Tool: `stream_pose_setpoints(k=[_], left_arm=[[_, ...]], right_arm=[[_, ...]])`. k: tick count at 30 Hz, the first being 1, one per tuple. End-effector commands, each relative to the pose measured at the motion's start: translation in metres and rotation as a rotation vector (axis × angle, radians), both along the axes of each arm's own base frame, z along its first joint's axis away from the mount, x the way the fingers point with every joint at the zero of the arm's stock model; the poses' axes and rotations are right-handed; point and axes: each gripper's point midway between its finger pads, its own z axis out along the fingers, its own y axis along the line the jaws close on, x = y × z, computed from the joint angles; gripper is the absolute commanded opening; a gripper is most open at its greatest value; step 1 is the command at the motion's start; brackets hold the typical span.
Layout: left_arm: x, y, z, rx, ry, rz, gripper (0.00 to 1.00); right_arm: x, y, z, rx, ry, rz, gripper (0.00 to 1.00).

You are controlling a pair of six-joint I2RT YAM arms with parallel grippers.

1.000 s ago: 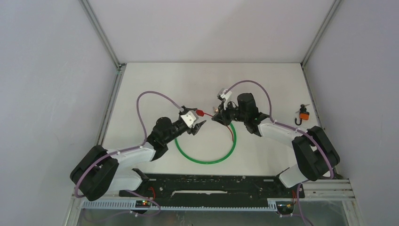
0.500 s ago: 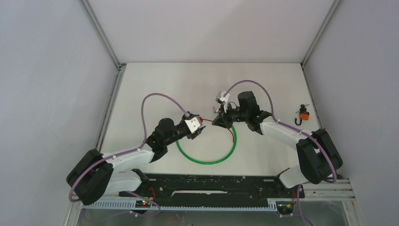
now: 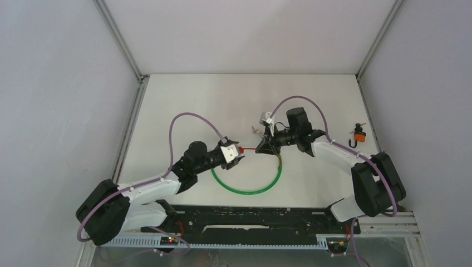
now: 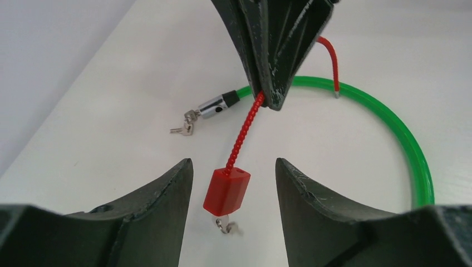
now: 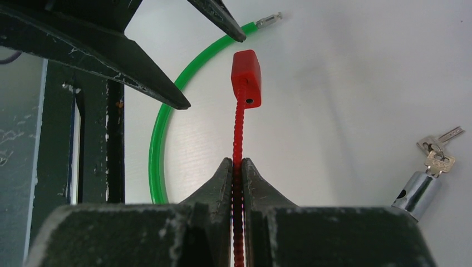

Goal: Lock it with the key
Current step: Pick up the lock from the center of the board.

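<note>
- Surface [image 3: 189, 100] is white and flat, closed in by pale grey walls [image 3: 55, 111] on the left, right and far sides, with metal posts [image 3: 119, 39] rising at the two far corners.
- A black rail [image 3: 250, 214] runs along the near edge, where both arm bases sit.
- The right gripper [image 5: 237, 164] is closed on the red ribbed cable [image 4: 245, 125], pinching it a short way behind the lock [image 4: 226, 191].
- The lock, a red block, sits at the cable's end, near the middle of the surface and between the fingers of the left gripper [image 4: 232, 167].
- The left gripper is open, with one finger on each side of the lock and neither touching it.
- A small key [image 4: 227, 226] shows just under the lock; whether it is seated in the lock cannot be told.
- The rest of the cable arcs back past the right gripper to a metal tip that comes down by the green loop [image 3: 250, 191].
- The green loop lies flat on the surface near the arms; one end carries a silver cylinder [image 4: 214, 105] with a bunch of keys [image 4: 183, 127] beside it.
- An orange-and-black piece [image 3: 359, 135] with a dark hook lies near the right wall, well apart from the rest.
</note>
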Motion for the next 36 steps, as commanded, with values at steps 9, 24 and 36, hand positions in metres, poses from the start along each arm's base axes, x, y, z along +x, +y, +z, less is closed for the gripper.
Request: stream_pose_setpoints(k=[9,24,36], left_arm=[[-0.016,-0.014,-0.008,0.092,0.025,-0.148,0.59],[-0.014,-0.017,-0.014,0.121,0.076,-0.15,0.59],[-0.015,-0.025,-0.018,0.151,0.138,-0.184,0.12]], right_arm=[[-0.027,-0.002,0.014,0.038,-0.076,0.156,0.0],[-0.043,0.001,0.033,0.097,-0.137,0.218,0.0],[-0.029,0.0,0.027,0.08,-0.147,0.128,0.02]])
